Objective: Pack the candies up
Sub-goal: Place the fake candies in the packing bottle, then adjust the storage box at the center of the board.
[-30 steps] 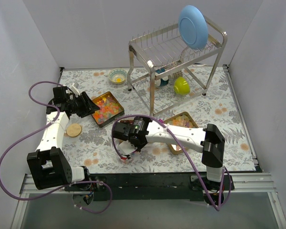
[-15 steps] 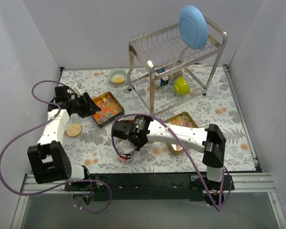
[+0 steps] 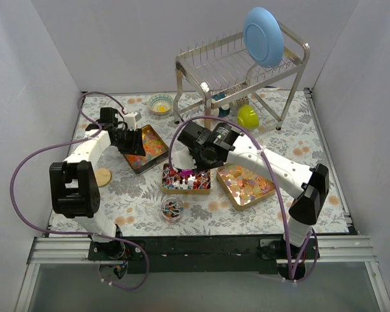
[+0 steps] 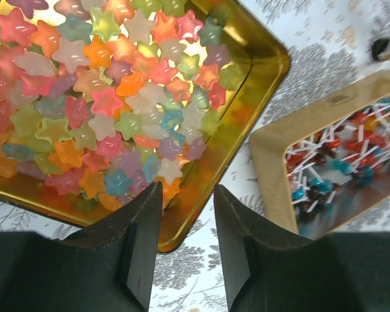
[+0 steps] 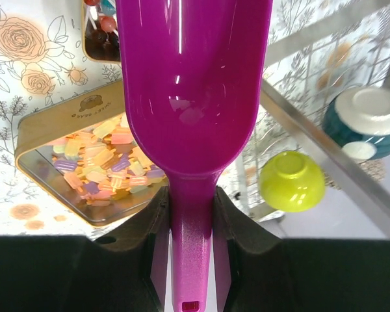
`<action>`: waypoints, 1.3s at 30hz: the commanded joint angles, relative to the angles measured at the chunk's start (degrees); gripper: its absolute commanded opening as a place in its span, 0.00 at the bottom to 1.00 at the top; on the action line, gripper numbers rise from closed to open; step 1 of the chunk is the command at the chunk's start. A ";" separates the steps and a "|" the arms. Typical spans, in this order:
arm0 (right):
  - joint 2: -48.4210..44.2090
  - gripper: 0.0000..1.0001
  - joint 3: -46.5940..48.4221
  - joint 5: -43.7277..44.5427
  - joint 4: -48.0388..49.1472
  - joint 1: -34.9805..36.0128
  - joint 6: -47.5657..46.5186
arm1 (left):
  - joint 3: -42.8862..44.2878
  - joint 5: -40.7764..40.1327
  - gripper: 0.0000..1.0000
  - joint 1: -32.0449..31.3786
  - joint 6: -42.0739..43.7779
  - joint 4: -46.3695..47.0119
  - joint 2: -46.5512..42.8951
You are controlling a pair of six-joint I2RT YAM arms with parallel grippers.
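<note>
"Well, start from overhead. Where are the two arms?"

"The left gripper (image 3: 131, 140) hangs over a gold tray (image 3: 158, 137), with star candies (image 3: 149, 146) under and just beyond its jaws. The right gripper (image 3: 196, 166) hovers above a second tray (image 3: 164, 189), with red-and-blue candies (image 3: 184, 181) directly beneath its jaws. To the right of those jaws sits a third tray (image 3: 239, 205) of pastel wrapped candies (image 3: 247, 184). Below them, toward the arm bases, a small glass dish (image 3: 172, 209) holds a few more."

"And the left wrist camera?"

"Its fingers (image 4: 140, 247) stand apart, released, with nothing between them. The tray's rounded near edge lies straight under the gap. The star candies are heaped inside the tray, ahead and to the left of the jaws. Ahead and to the right of the jaws is the second tray, set apart from the first, with flowered tablecloth (image 4: 292, 58) showing between them."

"Then the right wrist?"

"Those jaws are clenched on the handle of a purple scoop (image 5: 195, 84). It runs straight ahead from them, and its hollow is empty. The pastel wrapped candies lie in their tray ahead and left of the jaws, partly under the scoop. Farther ahead on that side, a corner of the red-and-blue candies peeks in. Right of the jaws, a green bowl (image 5: 291, 182) sits beside a bar of the metal rack (image 5: 325, 153)."
</note>
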 commanded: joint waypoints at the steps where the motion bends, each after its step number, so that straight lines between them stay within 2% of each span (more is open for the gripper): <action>1: -2.82 0.01 -0.50 -3.94 1.17 -2.89 3.70 | 1.47 -3.34 0.36 -2.53 5.58 -1.62 1.06; 14: -2.12 0.01 1.43 -6.75 1.97 -7.99 4.14 | -4.24 -8.34 0.25 -7.89 5.40 0.39 0.27; 21: -1.86 0.01 1.78 -6.67 1.97 -8.43 4.40 | -8.72 -11.51 0.11 -8.07 9.44 1.36 -3.15; 25: -2.03 0.01 1.35 -6.23 1.88 -8.43 4.40 | -11.62 -12.65 0.04 -8.07 13.39 0.22 -7.02; 29: -2.38 0.01 0.47 -6.05 1.88 -8.43 4.40 | -17.58 -13.53 0.00 -7.98 21.45 -1.10 -11.76; 34: -2.21 0.01 0.20 -5.61 1.79 -8.43 4.49 | -22.60 -11.34 0.00 -7.81 29.38 -4.34 -19.23; 39: -1.42 0.01 0.99 -5.17 1.62 -8.35 4.84 | -25.68 -8.44 0.00 -7.81 36.49 -7.77 -22.76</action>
